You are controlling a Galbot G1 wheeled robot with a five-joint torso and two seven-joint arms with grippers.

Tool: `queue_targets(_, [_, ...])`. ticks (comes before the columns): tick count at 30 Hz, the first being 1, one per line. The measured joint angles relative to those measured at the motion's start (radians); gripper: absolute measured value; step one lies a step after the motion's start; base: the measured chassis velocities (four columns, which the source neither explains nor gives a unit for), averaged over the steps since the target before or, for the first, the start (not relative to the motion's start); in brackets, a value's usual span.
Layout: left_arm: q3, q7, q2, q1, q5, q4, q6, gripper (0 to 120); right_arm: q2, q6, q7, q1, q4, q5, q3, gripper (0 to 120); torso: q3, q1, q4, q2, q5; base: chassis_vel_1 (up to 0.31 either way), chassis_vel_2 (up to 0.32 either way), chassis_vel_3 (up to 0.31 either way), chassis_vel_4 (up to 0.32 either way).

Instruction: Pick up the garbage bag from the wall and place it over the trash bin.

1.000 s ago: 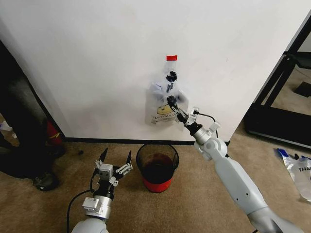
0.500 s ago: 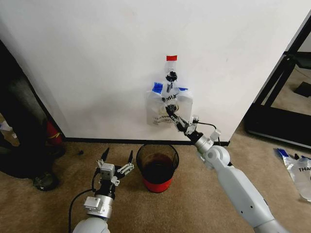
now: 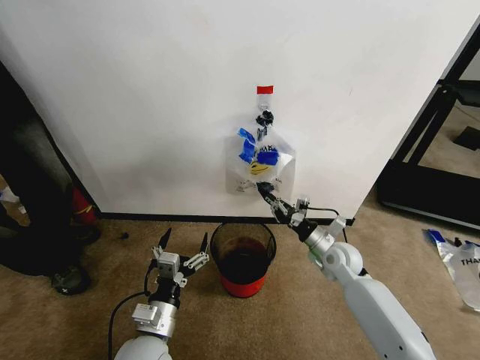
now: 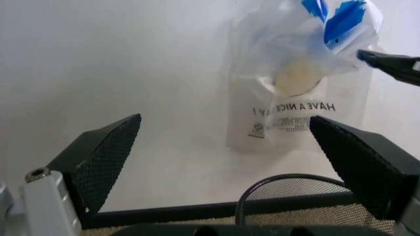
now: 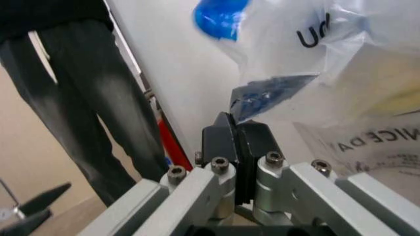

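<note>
The garbage bag (image 3: 260, 163) hangs on the white wall (image 3: 150, 97), under a black hook (image 3: 264, 118) and a bit of red tape (image 3: 265, 89). Its blue handles are bunched near the top, and the yellow smiley face shows in the middle. The right gripper (image 3: 264, 191) is at the bag's 6 o'clock edge. Its fingers (image 5: 237, 140) are pressed together, pinching a bit of the thin plastic. The trash bin (image 3: 242, 259) stands on the carpet (image 3: 75, 315) right below the bag, close to the wall. The left gripper (image 3: 181, 244) hovers low at the bin's 9 o'clock side, near it but not touching. Its fingers (image 4: 102, 160) are spread wide apart and hold nothing.
</note>
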Motion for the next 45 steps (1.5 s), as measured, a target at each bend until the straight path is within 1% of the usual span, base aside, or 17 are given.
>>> queue_targets(3, [0.004, 0.000, 0.000, -0.003, -0.001, 0.001, 0.000, 100, -0.009, 0.012, -0.004, -0.046, 0.026, -0.044, 0.021, 0, 0.000, 0.000, -0.0001, 0.000, 0.0000, 0.000, 0.000, 0.000, 0.000])
queue_targets(9, [0.018, 0.000, 0.002, -0.013, -0.002, 0.003, 0.000, 100, -0.019, 0.022, -0.007, -0.101, 0.064, -0.076, 0.057, 0, 0.000, 0.000, -0.0001, 0.000, 0.0000, 0.000, 0.000, 0.000, 0.000])
queue_targets(14, [0.032, -0.001, 0.004, -0.021, -0.002, 0.003, 0.000, 100, -0.034, 0.044, -0.014, -0.169, 0.108, -0.145, 0.091, 0, 0.000, 0.000, 0.0000, 0.000, -0.0001, 0.000, 0.000, 0.000, 0.000])
queue_targets(21, [0.040, -0.001, 0.007, -0.025, -0.002, 0.002, 0.000, 100, -0.041, 0.070, -0.019, -0.254, 0.153, -0.205, 0.130, 0, 0.000, 0.000, -0.0001, 0.000, -0.0001, 0.000, 0.000, 0.000, 0.000])
queue_targets(30, [0.048, -0.002, 0.012, -0.028, -0.003, -0.003, 0.000, 100, -0.034, 0.106, -0.030, -0.320, 0.166, -0.278, 0.162, 0, 0.000, 0.000, -0.0001, 0.000, 0.0000, 0.000, 0.000, 0.000, 0.000])
queue_targets(45, [0.055, -0.003, 0.016, -0.039, -0.004, -0.005, 0.000, 100, -0.016, 0.155, -0.039, -0.379, 0.158, -0.362, 0.178, 0, 0.000, 0.000, -0.0001, 0.000, -0.0001, 0.000, 0.000, 0.000, 0.000])
